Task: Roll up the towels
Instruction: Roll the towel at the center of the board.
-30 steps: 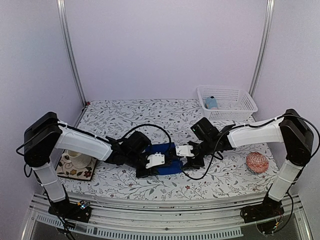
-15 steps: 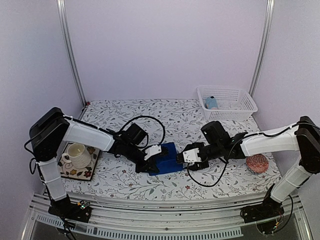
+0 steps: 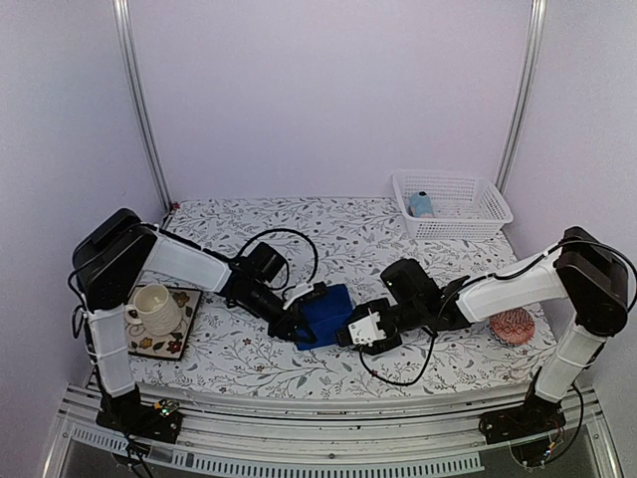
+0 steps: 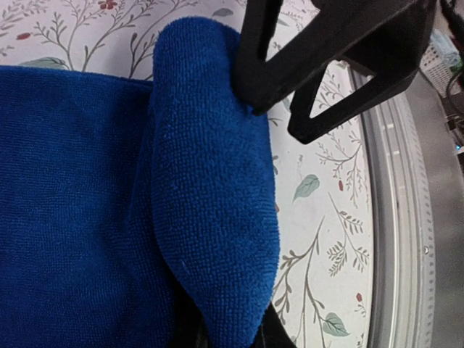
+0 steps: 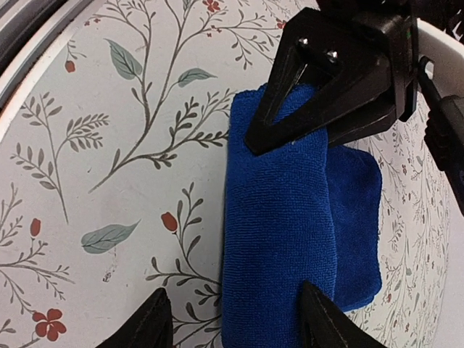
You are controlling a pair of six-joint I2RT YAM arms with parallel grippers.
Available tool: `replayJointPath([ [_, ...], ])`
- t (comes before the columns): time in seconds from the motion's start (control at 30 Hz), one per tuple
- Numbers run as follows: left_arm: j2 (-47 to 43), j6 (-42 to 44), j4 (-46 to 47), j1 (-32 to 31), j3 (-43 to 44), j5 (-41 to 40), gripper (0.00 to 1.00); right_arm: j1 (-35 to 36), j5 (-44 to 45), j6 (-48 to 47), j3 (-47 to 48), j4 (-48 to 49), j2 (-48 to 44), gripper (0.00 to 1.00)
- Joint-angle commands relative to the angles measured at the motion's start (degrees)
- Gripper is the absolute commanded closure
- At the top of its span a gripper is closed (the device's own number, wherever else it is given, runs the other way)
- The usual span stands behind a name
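The royal-blue towel (image 3: 328, 309) lies mid-table, partly rolled, with a thick fold (image 4: 210, 203) along its near edge. My left gripper (image 3: 299, 325) is shut on one end of that fold (image 4: 230, 330), cloth bulging out between its jaws. My right gripper (image 3: 360, 332) is open at the other end of the roll (image 5: 279, 217). Its fingertips (image 5: 161, 304) straddle the roll: one is over the cloth, the other clear of it above the tablecloth. A light-blue towel (image 3: 421, 204) sits rolled in the basket.
The white basket (image 3: 468, 221) stands at the back right. A pink-red patterned ball (image 3: 513, 326) lies by the right arm. A cup (image 3: 154, 307) rests on a coaster (image 3: 174, 339) at the left. The metal table rail (image 4: 395, 217) runs close beside the towel.
Both grippers have swung round at the towel's near edge, the right one moving left and nearer. The towel has bunched into a thicker roll. The left arm has moved off the cup.
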Motion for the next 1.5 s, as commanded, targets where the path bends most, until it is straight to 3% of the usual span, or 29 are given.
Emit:
replayJointPath([
  [0.0, 5.35, -1.3, -6.86, 1.75, 1.0, 2.99, 0.98, 0.82, 3.25, -1.28, 1.67, 4.69, 3.66, 0.39],
  [0.37, 8.4, -0.98, -8.91, 3.73, 2.89, 5.03, 0.96, 1.41, 11.38, -0.97, 3.64, 12.33, 9.87, 0.43],
  [0.67, 11.26, -1.5, -10.75, 5.49, 4.69, 7.07, 0.94, 1.48, 8.66, 0.04, 4.45, 9.98, 10.97, 0.66],
  [0.83, 11.9, -1.67, -10.72, 6.3, 4.91, 8.01, 0.82, 1.35, 7.18, 1.38, 4.85, 6.22, 10.78, 0.77],
  [0.93, 11.09, -1.96, -10.33, 6.47, 4.44, 7.54, 0.7, 1.38, 6.31, 2.44, 5.24, 4.07, 10.49, 0.8],
  [1.13, 8.3, -2.97, -8.15, 6.54, 2.35, 5.6, 0.36, 0.91, 3.89, 3.95, 6.22, -0.41, 9.75, 0.8],
  [1.23, 7.39, -3.6, -7.17, 6.45, 1.56, 4.35, 0.24, 0.59, 3.27, 4.85, 6.68, -2.87, 9.7, 0.84],
  [1.33, 6.31, -4.6, -5.8, 6.48, 0.64, 2.95, 0.17, 0.47, 2.81, 5.5, 6.59, -4.96, 8.97, 0.84],
  [1.47, 7.05, -5.22, -3.35, 6.15, -0.09, 2.36, 0.16, 0.28, 2.33, 6.59, 5.01, -7.4, 6.43, 0.84],
])
